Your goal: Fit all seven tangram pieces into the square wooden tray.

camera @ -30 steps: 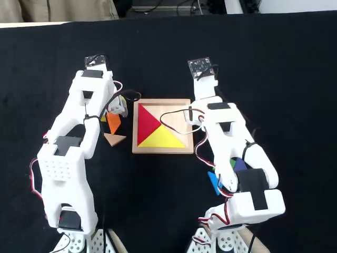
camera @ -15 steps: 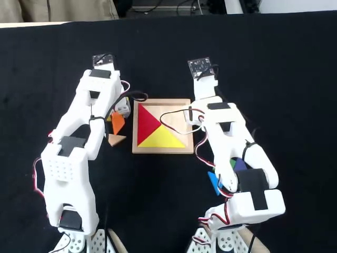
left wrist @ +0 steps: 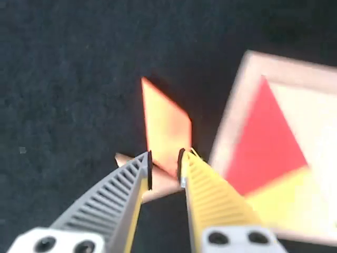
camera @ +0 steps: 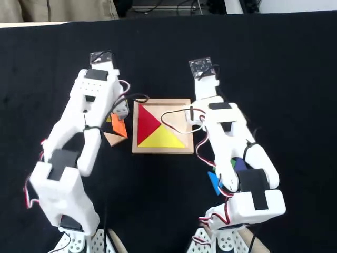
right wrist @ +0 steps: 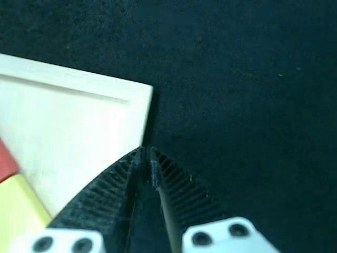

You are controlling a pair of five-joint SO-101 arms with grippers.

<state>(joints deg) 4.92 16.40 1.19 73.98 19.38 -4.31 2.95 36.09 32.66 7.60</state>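
Observation:
The square wooden tray (camera: 176,113) lies mid-table with a red triangle (camera: 146,124) and a yellow triangle (camera: 162,138) inside it. Just left of the tray, my left gripper (camera: 120,115) is shut on an orange parallelogram (camera: 119,127). The left wrist view shows this piece (left wrist: 166,124) pinched at its near end by the gripper (left wrist: 165,166), above a tan triangle (left wrist: 158,185). That tan triangle (camera: 113,138) lies on the cloth beside the tray. My right gripper (right wrist: 146,155) is shut and empty, with its tips at the tray's right rim (right wrist: 137,116).
A small yellow piece (camera: 109,119) peeks out under the left arm. A blue piece (camera: 213,182) and green and purple pieces (camera: 235,163) lie partly hidden beneath the right arm. Black cloth covers the table, with open room in front of the tray.
The left arm has shifted and its gripper has carried the orange parallelogram slightly toward the tray, turning it. The right arm has stayed where it was.

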